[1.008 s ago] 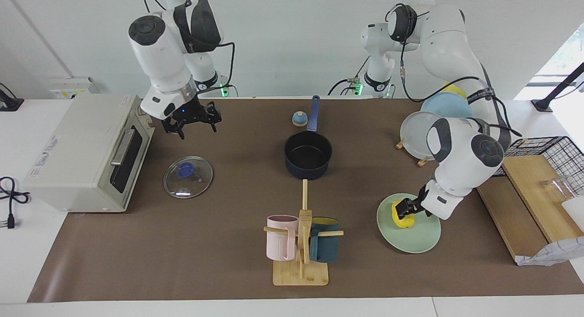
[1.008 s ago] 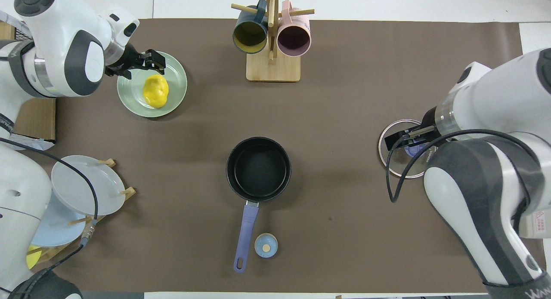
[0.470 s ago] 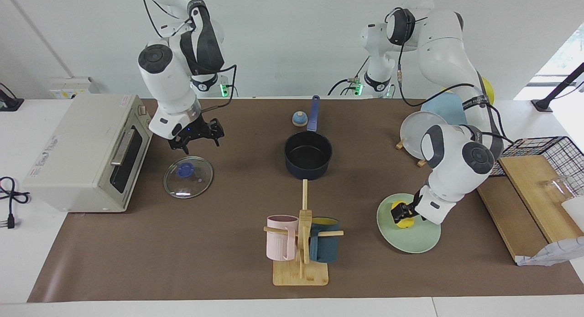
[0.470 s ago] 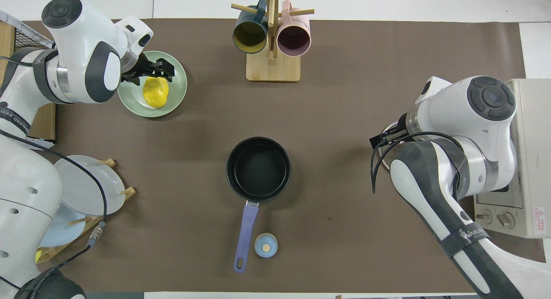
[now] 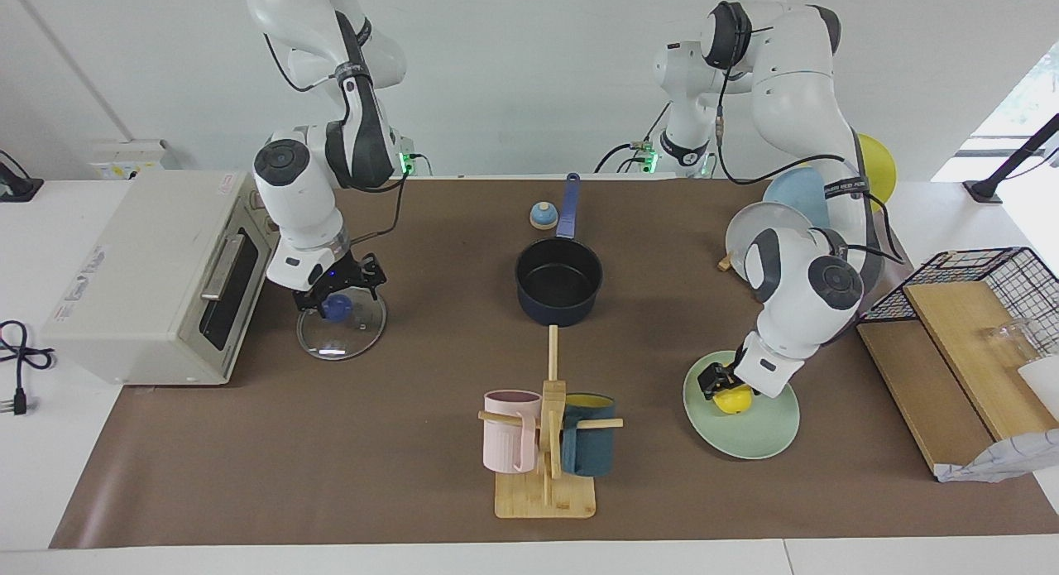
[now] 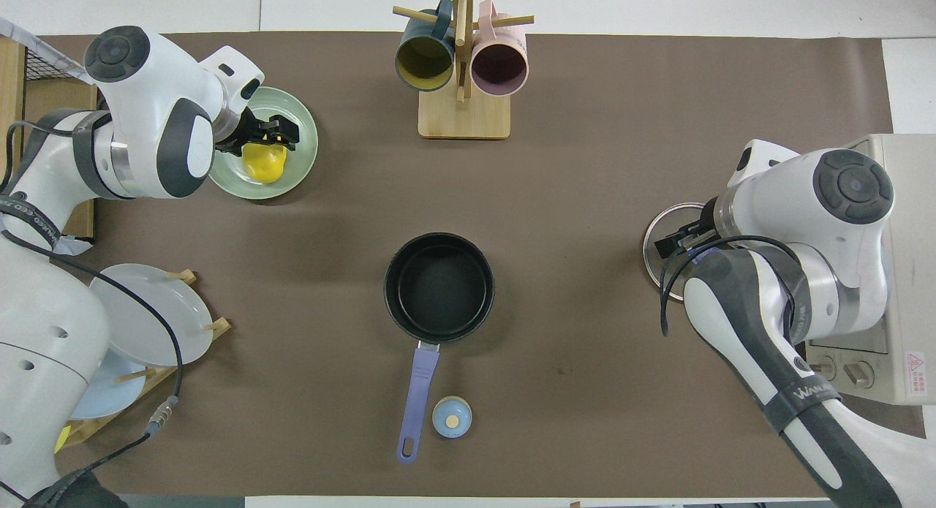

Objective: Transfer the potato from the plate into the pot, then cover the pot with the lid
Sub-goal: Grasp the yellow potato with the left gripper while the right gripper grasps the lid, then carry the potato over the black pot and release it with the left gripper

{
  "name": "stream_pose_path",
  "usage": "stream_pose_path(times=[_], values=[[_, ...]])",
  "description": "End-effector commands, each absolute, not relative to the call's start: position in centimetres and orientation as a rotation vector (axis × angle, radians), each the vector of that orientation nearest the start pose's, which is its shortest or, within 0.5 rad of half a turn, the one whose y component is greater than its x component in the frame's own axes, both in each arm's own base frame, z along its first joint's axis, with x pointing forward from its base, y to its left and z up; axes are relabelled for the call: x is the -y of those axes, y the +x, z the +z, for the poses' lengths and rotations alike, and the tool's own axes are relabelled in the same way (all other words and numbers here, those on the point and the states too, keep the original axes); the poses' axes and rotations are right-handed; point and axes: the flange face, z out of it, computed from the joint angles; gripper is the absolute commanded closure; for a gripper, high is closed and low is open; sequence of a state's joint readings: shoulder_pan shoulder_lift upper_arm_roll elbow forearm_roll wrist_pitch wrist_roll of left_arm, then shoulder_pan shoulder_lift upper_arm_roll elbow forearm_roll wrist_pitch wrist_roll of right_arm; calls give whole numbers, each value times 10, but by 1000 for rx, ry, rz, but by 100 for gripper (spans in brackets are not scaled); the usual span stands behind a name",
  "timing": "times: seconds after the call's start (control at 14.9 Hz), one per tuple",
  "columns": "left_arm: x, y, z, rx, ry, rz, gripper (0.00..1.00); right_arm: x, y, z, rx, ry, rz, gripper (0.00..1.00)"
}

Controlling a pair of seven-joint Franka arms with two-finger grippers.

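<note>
The yellow potato (image 5: pixel 735 400) (image 6: pixel 265 164) lies on the mint-green plate (image 5: pixel 761 433) (image 6: pixel 305 131) toward the left arm's end of the table. My left gripper (image 5: pixel 721 384) (image 6: pixel 275 132) is down at the potato's top, open, with a finger on either side. The navy pot (image 5: pixel 558 281) (image 6: pixel 439 287) stands mid-table, nothing in it, its handle pointing toward the robots. The glass lid (image 5: pixel 352 337) (image 6: pixel 656 234) lies flat in front of the toaster oven. My right gripper (image 5: pixel 337 294) (image 6: pixel 678 243) is low over the lid, open above its blue knob (image 5: pixel 335 309).
A mug tree (image 5: pixel 546 443) with a pink and a teal mug stands farther from the robots than the pot. A toaster oven (image 5: pixel 157 269) is beside the lid. A plate rack (image 5: pixel 778 227), a wire basket (image 5: pixel 993 277) and a small blue-topped wooden piece (image 5: pixel 543 216) are also here.
Both arms have come down. The left gripper sank from above the potato onto its top. The right gripper dropped from above the table down toward the lid's knob, still above it.
</note>
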State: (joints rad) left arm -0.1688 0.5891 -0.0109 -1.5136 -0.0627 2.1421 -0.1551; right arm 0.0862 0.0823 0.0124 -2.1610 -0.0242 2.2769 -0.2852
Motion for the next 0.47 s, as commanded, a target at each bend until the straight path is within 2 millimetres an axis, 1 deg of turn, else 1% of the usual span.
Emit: stream_pose_path(times=[0.0, 0.07, 0.13, 0.2, 0.27, 0.34, 0.4], values=[[127, 683, 324, 17, -3186, -57, 14, -37, 537, 353, 625, -3109, -68, 0], [127, 683, 324, 16, -3184, -55, 26, -34, 537, 349, 615, -3110, -58, 0], [127, 683, 324, 20, -3186, -57, 48, -35, 537, 349, 612, -3111, -58, 0], [127, 683, 325, 20, -3186, -59, 67, -34, 538, 349, 601, -3113, -66, 0], [126, 684, 326, 20, -3186, -64, 91, -32, 538, 349, 594, -3115, -68, 0], [125, 687, 330, 17, -3187, -71, 100, -28, 539, 344, 578, -3116, -61, 0], [124, 690, 338, 16, -3188, -81, 100, -16, 539, 340, 544, -3121, -51, 0]])
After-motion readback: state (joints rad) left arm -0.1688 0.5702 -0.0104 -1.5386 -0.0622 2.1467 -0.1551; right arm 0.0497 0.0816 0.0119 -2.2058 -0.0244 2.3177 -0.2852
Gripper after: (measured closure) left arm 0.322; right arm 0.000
